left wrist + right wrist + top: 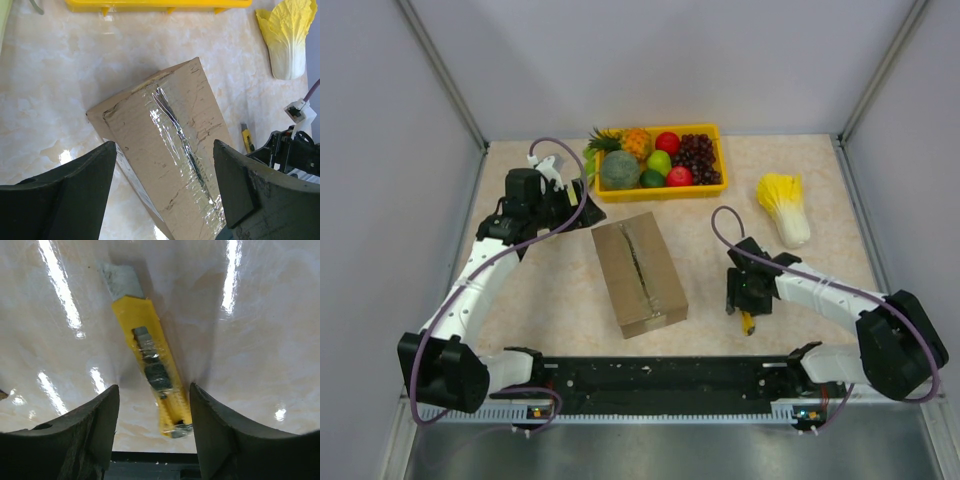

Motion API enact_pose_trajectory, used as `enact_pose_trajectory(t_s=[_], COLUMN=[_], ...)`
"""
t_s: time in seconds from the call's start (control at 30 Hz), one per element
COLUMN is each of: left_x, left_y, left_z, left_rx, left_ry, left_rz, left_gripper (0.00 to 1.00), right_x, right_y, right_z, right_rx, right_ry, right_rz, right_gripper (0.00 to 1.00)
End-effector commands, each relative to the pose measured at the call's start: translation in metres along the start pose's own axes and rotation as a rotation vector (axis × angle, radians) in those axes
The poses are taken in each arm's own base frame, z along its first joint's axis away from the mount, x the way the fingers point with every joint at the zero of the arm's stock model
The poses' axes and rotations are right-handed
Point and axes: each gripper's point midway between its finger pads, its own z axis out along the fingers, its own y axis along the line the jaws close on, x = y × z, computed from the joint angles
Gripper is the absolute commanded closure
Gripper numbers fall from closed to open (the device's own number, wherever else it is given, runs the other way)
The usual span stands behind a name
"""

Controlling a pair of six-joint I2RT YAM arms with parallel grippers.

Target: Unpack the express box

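Note:
The express box (pixel 638 275), brown cardboard, lies mid-table with clear tape along its top seam. A dark split runs down that tape in the left wrist view (pixel 170 150). My left gripper (pixel 575 200) is open and empty, above and behind the box's far left corner. In its own view (pixel 165 190) its jaws frame the box from above. My right gripper (pixel 740 305) is open, low over a yellow box cutter (pixel 748 322) right of the box. In the right wrist view the cutter (pixel 152 365) lies on the table between the fingers (pixel 95 425), untouched, blade end pointing away.
A yellow tray (pixel 720 135) of fruit stands at the back centre, just beyond the box. A napa cabbage (pixel 785 208) lies at the back right. The black arm rail (pixel 660 378) runs along the near edge. Grey walls close the sides.

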Motion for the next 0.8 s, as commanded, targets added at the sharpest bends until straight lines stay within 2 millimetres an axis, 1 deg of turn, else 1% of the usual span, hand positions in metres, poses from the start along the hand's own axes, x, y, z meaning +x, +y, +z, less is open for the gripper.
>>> enact_pose_trajectory(t_s=[0.0,0.07,0.13,0.23,0.33,0.37,0.5,0.53,0.57,0.63,0.67,0.73,0.77], left_x=[-0.009,-0.009,-0.009,-0.009,-0.009,-0.008,-0.007,-0.006,-0.006,-0.005,-0.005,-0.004,-0.003], left_y=[-0.004,-0.004,-0.004,-0.004,-0.004,-0.003,-0.003,-0.003,-0.004,-0.006,-0.007,-0.01,-0.012], left_z=[-0.006,-0.006,-0.007,-0.007,-0.008,-0.008,-0.009,-0.009,-0.01,-0.011,-0.012,-0.012,-0.012], left_rx=[0.017,0.015,0.016,0.015,0.012,0.011,0.012,0.013,0.016,0.024,0.029,0.045,0.052], left_ry=[-0.049,-0.048,-0.05,-0.05,-0.055,-0.05,-0.052,-0.05,-0.053,-0.049,-0.048,-0.042,-0.039], left_rz=[0.028,0.026,0.026,0.026,0.027,0.024,0.02,0.018,0.021,0.015,0.015,0.006,0.002], left_gripper=[0.18,0.18,0.18,0.18,0.18,0.18,0.18,0.18,0.18,0.18,0.18,0.18,0.18], right_x=[-0.001,-0.001,-0.001,-0.002,-0.003,-0.005,-0.006,-0.007,-0.009,-0.015,-0.018,-0.025,-0.032], right_y=[0.022,0.024,0.025,0.025,0.025,0.026,0.024,0.025,0.026,0.027,0.03,0.034,0.038], right_z=[0.005,0.008,0.01,0.012,0.013,0.014,0.018,0.017,0.016,0.013,0.011,0.003,-0.002], right_rx=[-0.102,-0.102,-0.099,-0.091,-0.085,-0.082,-0.063,-0.064,-0.063,-0.072,-0.078,-0.099,-0.114], right_ry=[0.026,0.033,0.038,0.045,0.051,0.047,0.059,0.056,0.049,0.029,0.02,-0.003,-0.021], right_rz=[0.048,0.06,0.057,0.047,0.044,0.041,0.035,0.032,0.029,0.023,0.022,0.015,0.016], right_gripper=[0.46,0.51,0.54,0.6,0.68,0.74,0.85,0.88,0.93,0.98,1.0,1.0,1.0])
